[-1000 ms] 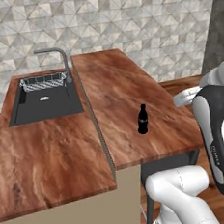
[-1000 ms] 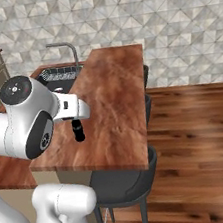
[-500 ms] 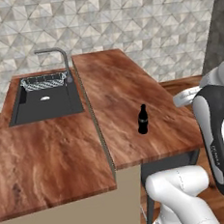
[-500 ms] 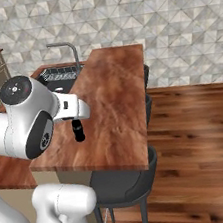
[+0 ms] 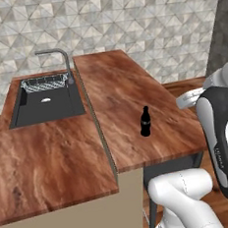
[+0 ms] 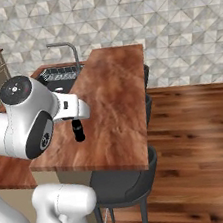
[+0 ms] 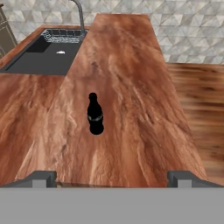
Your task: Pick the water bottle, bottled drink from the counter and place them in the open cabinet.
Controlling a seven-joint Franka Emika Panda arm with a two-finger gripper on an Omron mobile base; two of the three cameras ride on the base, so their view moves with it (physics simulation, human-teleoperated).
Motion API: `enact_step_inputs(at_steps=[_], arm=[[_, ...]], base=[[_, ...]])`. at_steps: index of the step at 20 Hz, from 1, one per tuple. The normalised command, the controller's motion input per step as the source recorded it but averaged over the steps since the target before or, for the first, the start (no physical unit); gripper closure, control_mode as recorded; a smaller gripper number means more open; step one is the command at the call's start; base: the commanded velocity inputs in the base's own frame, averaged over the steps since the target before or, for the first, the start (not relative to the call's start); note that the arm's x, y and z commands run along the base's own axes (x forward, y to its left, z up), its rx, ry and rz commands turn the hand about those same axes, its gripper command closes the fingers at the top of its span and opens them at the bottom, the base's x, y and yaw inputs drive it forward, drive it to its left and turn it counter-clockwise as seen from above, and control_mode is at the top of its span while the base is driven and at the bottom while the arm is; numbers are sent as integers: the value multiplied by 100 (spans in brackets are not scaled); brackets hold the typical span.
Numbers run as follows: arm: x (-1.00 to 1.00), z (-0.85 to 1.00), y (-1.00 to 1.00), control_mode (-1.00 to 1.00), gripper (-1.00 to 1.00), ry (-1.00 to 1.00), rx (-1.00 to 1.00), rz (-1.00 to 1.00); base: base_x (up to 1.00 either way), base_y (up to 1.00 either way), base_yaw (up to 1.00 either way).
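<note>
1. The bottled drink [image 7: 95,114] is standing upright on the counter [image 7: 131,65], alone near its middle, with the sink [image 7: 43,54] lying at about ten o'clock from it.
2. The gripper [image 7: 112,178] is hanging released and empty, well apart from the bottle.
3. Judging by this, the reach is only beginning; the next move calls for descending toward twelve o'clock and straddling the bottle's body.

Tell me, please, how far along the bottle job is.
Nothing looks done: the black bottle stands upright on the counter. The gripper is open and empty, facing the bottle but short of it. Grasping and shelving are left.
</note>
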Motion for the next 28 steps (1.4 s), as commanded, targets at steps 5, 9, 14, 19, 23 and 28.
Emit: enact_step_inputs(at_steps=[5, 9, 14, 19, 23, 28], arm=[[0, 0, 0, 100, -100, 0, 0, 0], [0, 0, 0, 100, -100, 0, 0, 0], [0, 0, 0, 100, -100, 0, 0, 0], [0, 0, 0, 100, -100, 0, 0, 0], [0, 0, 0, 100, -100, 0, 0, 0], [0, 0, 0, 100, -100, 0, 0, 0]], base=[[48, 17, -1], [-34, 15, 0], [-60, 19, 0], [-30, 19, 0], [33, 17, 0], [58, 16, 0]])
